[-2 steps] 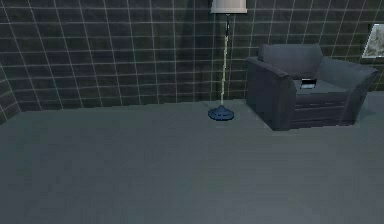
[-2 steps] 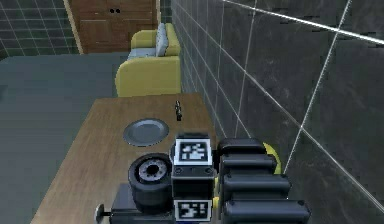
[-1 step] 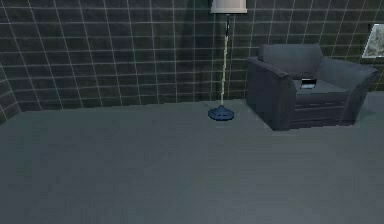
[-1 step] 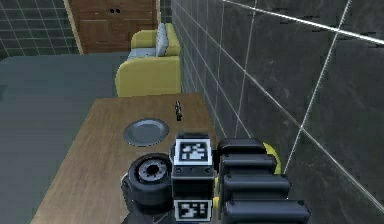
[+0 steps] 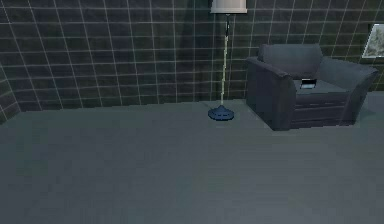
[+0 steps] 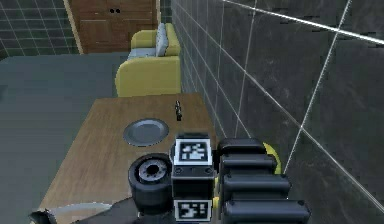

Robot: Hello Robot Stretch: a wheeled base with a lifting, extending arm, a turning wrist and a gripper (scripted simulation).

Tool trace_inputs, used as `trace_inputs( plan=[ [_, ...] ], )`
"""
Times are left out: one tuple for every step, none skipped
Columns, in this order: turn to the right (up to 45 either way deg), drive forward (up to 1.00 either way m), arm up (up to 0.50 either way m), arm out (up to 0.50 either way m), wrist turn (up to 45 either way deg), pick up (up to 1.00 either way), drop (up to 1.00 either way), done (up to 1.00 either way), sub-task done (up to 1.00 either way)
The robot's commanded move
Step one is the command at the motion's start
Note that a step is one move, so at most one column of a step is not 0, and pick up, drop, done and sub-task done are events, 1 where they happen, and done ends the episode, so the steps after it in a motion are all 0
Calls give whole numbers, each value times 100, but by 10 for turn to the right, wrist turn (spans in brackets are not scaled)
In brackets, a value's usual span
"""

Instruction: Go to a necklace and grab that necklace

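In the arm side view the arm's dark bar with its two white marked squares point(image 6: 191, 152) lies over the near end of a wooden table point(image 6: 110, 150). Left of the squares sits the gripper's dark body, and the gripper point(image 6: 100, 208) reaches toward the bottom left corner. Its far end lies over the tabletop at the picture's edge, so I cannot tell whether it holds anything. Farther out on the table are a round grey plate point(image 6: 147, 130) and a small dark upright thing point(image 6: 178, 108) by the wall. I can make out no shape clear enough to call a necklace.
A yellow armchair point(image 6: 150, 65) stands beyond the table, with a wooden double door behind it and a dark tiled wall point(image 6: 290, 90) along the right. In the forward view, a floor lamp point(image 5: 222, 60) and a dark armchair point(image 5: 305, 85) stand against a tiled wall across open floor point(image 5: 150, 170).
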Motion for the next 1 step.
trace_inputs(
  plan=[
    [0, 0, 0, 0, 450, 0, 0, 0, 0]
  ],
)
